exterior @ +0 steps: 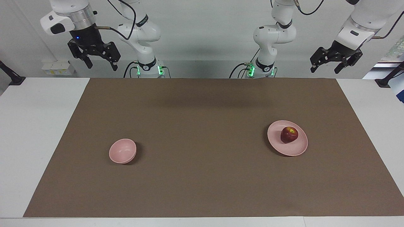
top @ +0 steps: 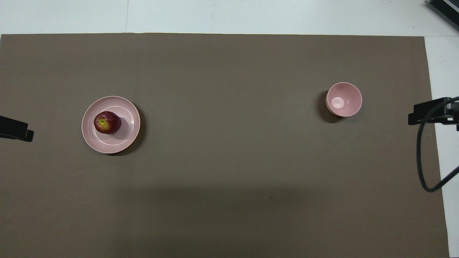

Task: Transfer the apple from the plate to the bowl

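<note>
A dark red apple (exterior: 289, 134) (top: 107, 122) with a yellowish patch at its stem sits on the flat pink plate (exterior: 295, 149) (top: 123, 139), toward the left arm's end of the brown mat. The small deep pink bowl (exterior: 122, 151) (top: 349, 98) stands empty toward the right arm's end, slightly farther from the robots than the plate. My left gripper (exterior: 325, 70) hangs open, high over the left arm's end of the mat, well away from the plate. My right gripper (exterior: 102, 66) hangs open in the same way at its own end, holding nothing.
A brown mat (exterior: 202, 176) covers most of the white table. Black clamp arms stand at both ends of the table (exterior: 12, 77) (exterior: 389, 78). A black part with a looping cable (top: 430, 114) juts into the overhead view near the bowl's end.
</note>
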